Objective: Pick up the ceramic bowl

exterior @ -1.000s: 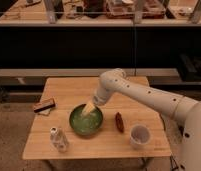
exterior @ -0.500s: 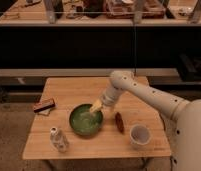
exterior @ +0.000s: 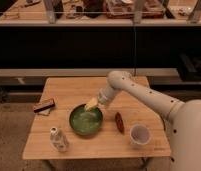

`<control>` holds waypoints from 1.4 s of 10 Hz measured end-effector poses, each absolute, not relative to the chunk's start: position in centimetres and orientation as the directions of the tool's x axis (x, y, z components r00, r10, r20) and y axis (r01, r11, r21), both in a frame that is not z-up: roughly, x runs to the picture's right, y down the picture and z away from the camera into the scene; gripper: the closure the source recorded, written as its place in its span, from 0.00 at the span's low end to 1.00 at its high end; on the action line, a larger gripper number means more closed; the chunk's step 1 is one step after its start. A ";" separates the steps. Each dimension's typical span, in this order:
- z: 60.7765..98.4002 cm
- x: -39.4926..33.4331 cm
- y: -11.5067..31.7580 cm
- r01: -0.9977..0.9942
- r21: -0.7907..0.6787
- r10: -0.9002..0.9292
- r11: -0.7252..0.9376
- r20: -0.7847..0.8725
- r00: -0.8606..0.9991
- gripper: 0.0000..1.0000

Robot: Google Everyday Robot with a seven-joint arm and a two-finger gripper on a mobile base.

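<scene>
Your gripper (exterior: 91, 104) sits at the far rim of the bowl (exterior: 86, 120), its yellowish tip overlapping that rim on the side toward the surface's back edge. The jaws are spread, not pressed together or pinching the rim, but you cannot tell whether they touch the bowl at all. The arm (exterior: 144, 95) reaches in from the right edge of the surface (exterior: 69, 92) and angles down to the left.

You find the bowl resting upright on the surface, a little left of the middle and nearer the front edge than the back. To its right lies a small reddish-brown object (exterior: 119, 122), apart from it, and beyond that a white cup (exterior: 140, 134) stands near the front right corner. A pale bottle (exterior: 58, 139) stands near the front left corner, just beside the bowl. A flat brown bar (exterior: 44, 105) lies by the left edge.
</scene>
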State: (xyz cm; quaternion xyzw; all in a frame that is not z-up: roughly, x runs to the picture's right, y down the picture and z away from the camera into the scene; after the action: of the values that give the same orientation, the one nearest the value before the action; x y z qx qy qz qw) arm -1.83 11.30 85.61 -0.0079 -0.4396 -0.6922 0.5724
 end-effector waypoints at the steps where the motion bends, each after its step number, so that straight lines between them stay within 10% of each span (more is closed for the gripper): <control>1: 86.0 -2.4 12.0 0.794 0.606 -0.779 0.046 0.519 -0.351 0.20; 6: 87.0 -3.0 13.5 0.785 0.617 -0.756 0.055 0.539 -0.371 0.52; 11: 89.0 -2.0 15.3 0.837 0.546 -0.715 0.042 0.601 -0.356 0.57; 14: 89.1 -2.7 15.1 0.827 0.558 -0.733 0.066 0.590 -0.339 0.85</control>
State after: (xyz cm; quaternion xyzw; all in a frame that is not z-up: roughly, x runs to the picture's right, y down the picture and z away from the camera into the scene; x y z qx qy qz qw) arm -2.70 15.11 89.08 -0.0521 -0.4532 -0.6813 0.5725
